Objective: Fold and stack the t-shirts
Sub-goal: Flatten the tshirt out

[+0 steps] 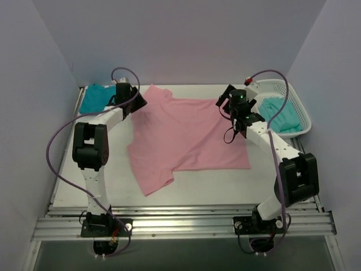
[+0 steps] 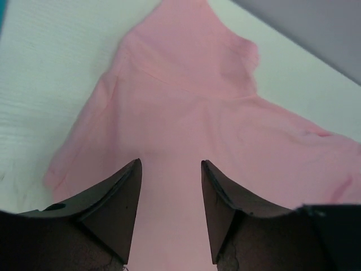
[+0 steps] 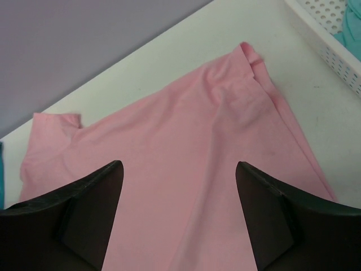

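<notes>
Light pink cloth t-shirt (image 1: 192, 135) lies flat, long axis left-right, sleeves leftward, hem rightward. Left gripper (image 2: 170, 162) and right gripper (image 3: 178, 164) are both released, empty.

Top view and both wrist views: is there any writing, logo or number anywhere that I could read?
None: no readable text in any view. The pink t-shirt is plain; the deep teal t-shirt, the mint-teal t-shirt and the white basket show no print, label or number.

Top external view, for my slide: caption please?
Left gripper and right gripper open over pink t-shirt; teal t-shirt back left, mint t-shirt in basket.
</notes>
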### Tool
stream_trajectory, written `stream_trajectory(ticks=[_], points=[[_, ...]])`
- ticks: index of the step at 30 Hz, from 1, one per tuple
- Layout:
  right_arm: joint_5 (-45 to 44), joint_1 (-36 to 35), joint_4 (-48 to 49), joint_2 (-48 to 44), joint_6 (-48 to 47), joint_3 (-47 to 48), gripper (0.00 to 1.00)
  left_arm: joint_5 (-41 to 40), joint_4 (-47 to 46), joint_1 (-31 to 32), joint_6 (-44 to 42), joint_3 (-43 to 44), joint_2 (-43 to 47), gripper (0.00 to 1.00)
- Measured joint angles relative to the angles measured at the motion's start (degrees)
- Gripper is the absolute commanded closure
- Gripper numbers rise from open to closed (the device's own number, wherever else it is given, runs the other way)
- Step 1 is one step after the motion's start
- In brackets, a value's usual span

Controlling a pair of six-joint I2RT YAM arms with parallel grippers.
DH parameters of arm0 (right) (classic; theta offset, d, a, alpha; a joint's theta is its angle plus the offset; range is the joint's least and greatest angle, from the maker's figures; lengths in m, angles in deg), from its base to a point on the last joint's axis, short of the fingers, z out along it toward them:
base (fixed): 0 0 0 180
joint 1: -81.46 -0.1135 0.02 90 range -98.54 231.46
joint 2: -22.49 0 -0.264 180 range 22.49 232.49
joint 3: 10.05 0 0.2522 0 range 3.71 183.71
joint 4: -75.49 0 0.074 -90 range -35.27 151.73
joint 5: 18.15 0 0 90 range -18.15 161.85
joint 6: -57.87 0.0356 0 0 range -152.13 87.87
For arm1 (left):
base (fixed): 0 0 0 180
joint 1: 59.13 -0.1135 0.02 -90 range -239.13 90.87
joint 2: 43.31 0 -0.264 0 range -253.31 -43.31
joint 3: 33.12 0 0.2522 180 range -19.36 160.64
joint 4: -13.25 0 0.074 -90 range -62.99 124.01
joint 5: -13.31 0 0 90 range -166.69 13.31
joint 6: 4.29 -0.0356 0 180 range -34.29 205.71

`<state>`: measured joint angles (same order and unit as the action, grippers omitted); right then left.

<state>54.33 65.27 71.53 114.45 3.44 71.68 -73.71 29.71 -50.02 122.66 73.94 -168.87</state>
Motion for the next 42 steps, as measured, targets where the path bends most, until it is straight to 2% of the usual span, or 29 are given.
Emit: stream_trajectory(ticks=[4, 8, 12, 19, 24, 26, 29, 34, 38, 40, 42], points=[[-2.9, -3.7, -1.8, -11.1, 0.1, -3.8, 0.23, -1.1, 0.1, 0.3, -0.9, -8.8, 17.9, 0.41], [-6.4, -5.2, -4.3, -20.1, 1.6, -6.6, 0.23, -3.3, -1.5, 1.7, -1.2, -19.1, 41.4, 0.41], [-9.9, -7.3, -9.3, -25.8, 6.1, -12.0, 0.24, -7.7, -3.1, 7.1, 0.4, -34.1, 60.7, 0.41], [-14.7, -14.3, -25.1, -32.0, 17.6, -23.3, 0.23, -20.0, 9.4, 21.5, 7.1, -57.8, 78.1, 0.41], [-19.1, -14.6, -36.6, -42.0, 27.5, -28.5, 0.20, -25.2, 16.7, 22.8, 13.2, -67.6, 89.7, 0.41], [-20.8, -14.6, -40.6, -46.0, 31.9, -29.2, 0.19, -26.4, 16.9, 22.9, 15.1, -69.6, 91.4, 0.41], [-23.3, -14.6, -45.2, -48.2, 38.3, -29.5, 0.12, -26.7, 16.2, 23.1, 16.7, -71.4, 89.5, 0.41], [-24.1, -14.5, -45.5, -40.4, 43.6, -31.6, 0.12, -26.1, 9.2, 23.3, 18.3, -74.4, 78.5, 0.42], [-21.3, -12.1, -39.1, -34.5, 42.5, -35.9, 0.13, -24.7, 1.5, 24.2, 19.2, -76.4, 69.1, 0.42], [-17.6, -7.5, -34.3, -35.3, 38.7, -39.1, 0.12, -24.5, -2.7, 24.5, 19.6, -76.8, 66.0, 0.42], [-11.8, 0.5, -28.0, -37.6, 33.9, -42.7, 0.12, -23.9, -6.3, 24.6, 19.7, -76.9, 64.3, 0.42]])
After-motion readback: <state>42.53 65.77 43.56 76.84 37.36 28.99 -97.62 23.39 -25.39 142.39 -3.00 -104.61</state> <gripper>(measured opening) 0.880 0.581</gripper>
